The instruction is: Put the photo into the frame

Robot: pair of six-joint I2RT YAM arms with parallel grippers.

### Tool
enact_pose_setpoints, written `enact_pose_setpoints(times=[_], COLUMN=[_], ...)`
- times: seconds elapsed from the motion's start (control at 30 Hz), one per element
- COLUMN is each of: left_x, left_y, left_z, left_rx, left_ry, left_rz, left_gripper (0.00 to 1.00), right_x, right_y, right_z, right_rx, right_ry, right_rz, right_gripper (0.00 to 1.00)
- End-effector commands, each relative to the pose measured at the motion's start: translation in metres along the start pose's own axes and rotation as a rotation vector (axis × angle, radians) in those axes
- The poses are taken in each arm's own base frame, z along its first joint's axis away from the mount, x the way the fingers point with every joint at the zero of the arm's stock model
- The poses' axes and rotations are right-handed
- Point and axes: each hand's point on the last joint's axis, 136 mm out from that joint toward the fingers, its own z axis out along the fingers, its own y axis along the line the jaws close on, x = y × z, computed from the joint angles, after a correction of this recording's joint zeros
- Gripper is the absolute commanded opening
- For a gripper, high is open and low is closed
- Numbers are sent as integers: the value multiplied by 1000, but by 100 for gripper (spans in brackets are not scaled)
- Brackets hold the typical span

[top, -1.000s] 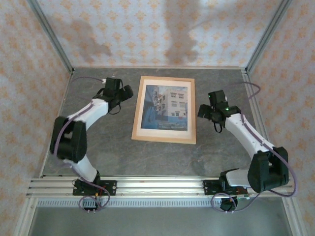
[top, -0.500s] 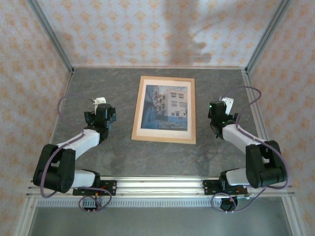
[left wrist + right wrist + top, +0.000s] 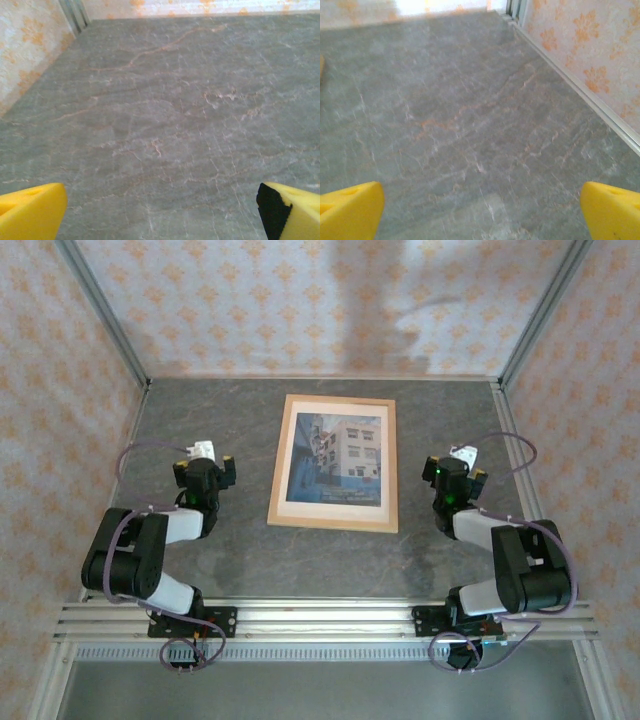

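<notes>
The photo lies flat, picture side up, inside the light wooden frame at the middle of the desk. The left gripper and right gripper hang well apart from it on either side, jaws spread and empty. The paper print looks light, floppy and easily creased; the frame's stiff rails are probably the safer hold.

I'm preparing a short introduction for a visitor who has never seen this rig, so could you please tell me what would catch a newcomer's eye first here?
Most striking is the light wooden frame lying flat in the middle of the grey marbled table, with the photo of a pale building against blue sky inside it. On either side, apart from it, the left pincer and the right pincer stand open, holding nothing.
</notes>
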Motion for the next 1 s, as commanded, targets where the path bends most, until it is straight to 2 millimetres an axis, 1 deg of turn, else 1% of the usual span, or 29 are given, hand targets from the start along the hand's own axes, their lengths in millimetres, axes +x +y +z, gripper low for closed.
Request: enact_pose_setpoints(times=[0.0,0.07,0.13,0.17,0.23,0.77,0.83,0.97], left_x=[-11,-11,-11,-11,-12,-11,-11,-11], left_y=[-6,-6,-6,-6,-6,-6,-11,-11], left_z=[-1,-1,-1,-1,-1,-1,-1,-2], left_rx=[50,50,50,48,48,50,75,79], left_ry=[-64,-65,-73,-65,-78,-72,-68,-70], left_rz=[-33,-34,-31,-32,-33,-28,-20,-18], left_gripper=[100,100,100,100,100,100,100,100], right_x=[-3,0,2,0,2,0,1,1], right_y=[0,1,-1,-1,-1,-1,-1,-1], right_z=[10,18,19,19,19,19,19,19], right_rx=[-33,-30,-47,-50,-50,-51,-50,-51], right_ry=[-80,-79,-32,-56,-35,-44,-43,-43], right_rz=[61,63,74,78,74,75,74,73], right_gripper=[99,100,99,99,99,99,99,99])
